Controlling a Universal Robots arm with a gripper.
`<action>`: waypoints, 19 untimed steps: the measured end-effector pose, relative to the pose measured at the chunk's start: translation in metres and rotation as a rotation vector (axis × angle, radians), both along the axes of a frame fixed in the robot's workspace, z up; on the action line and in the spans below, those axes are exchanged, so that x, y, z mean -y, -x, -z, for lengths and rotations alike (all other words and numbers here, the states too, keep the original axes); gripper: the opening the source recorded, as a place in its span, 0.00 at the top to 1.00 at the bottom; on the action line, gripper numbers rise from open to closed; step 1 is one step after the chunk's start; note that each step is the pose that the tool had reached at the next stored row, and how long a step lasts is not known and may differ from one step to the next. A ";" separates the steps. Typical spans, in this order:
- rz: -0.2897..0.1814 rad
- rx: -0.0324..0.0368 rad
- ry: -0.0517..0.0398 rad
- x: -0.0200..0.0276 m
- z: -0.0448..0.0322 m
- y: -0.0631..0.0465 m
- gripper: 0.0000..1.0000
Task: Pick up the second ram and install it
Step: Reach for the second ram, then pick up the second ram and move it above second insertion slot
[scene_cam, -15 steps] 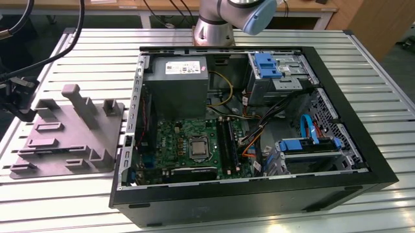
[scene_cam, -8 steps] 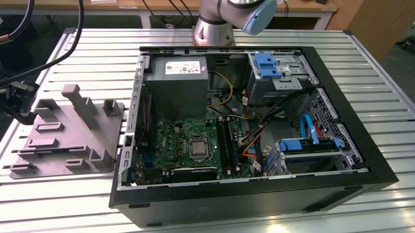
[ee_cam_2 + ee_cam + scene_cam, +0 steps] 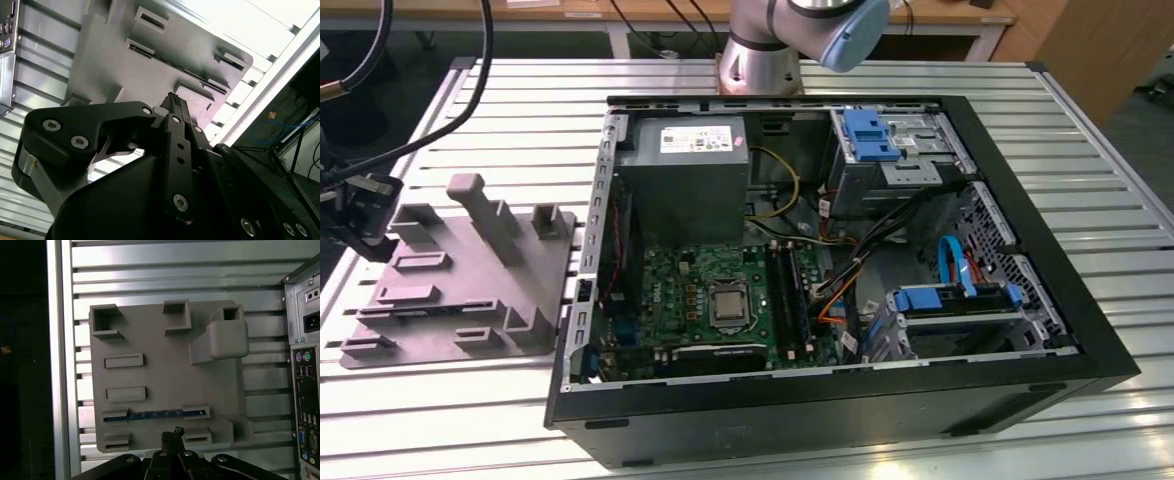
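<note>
The fingers (image 3: 371,240) are pressed together with nothing between them. In the exterior view you see them hanging over the grey tray (image 3: 454,310), near its edge farthest from the computer case (image 3: 854,415). The tray lies on the slatted counter (image 3: 1094,150) at about nine o'clock of the case. Count there two arms, one tray and one open case; the motherboard's memory slots are too crowded to count.

In the second wrist view the fingers (image 3: 172,99) point toward the tray (image 3: 115,60) and, as far as I can judge, touch nothing.

In the first wrist view the fingers (image 3: 172,432) sit just short of the second ram (image 3: 155,415). It stands on edge in the tray (image 3: 165,375), with its ends caught in two low brackets. You have one stick on the tray, and the two flat rectangular pads beside it are bare.

I judge the step in hand to be the reach for that stick. To do it well, spread the fingers wider than the thin board and centre them between the two brackets. Close on the flat faces rather than the edge, and lift straight out so neither end binds.
</note>
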State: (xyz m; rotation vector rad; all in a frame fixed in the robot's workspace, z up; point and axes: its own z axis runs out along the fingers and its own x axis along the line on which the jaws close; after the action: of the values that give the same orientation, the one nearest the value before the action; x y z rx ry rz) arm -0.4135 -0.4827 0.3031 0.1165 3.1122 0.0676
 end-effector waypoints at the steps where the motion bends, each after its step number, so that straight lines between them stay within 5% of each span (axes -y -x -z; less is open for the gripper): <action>1: 0.000 -0.0001 0.0000 0.0000 0.0000 0.000 0.90; 15: -0.001 0.0001 -0.0001 0.0000 0.0009 0.000 0.90; 19: -0.059 0.0001 -0.0001 0.0000 0.0015 0.000 0.90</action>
State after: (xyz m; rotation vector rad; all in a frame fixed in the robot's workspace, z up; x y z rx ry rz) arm -0.4135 -0.4826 0.3016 0.0244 3.1154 0.0689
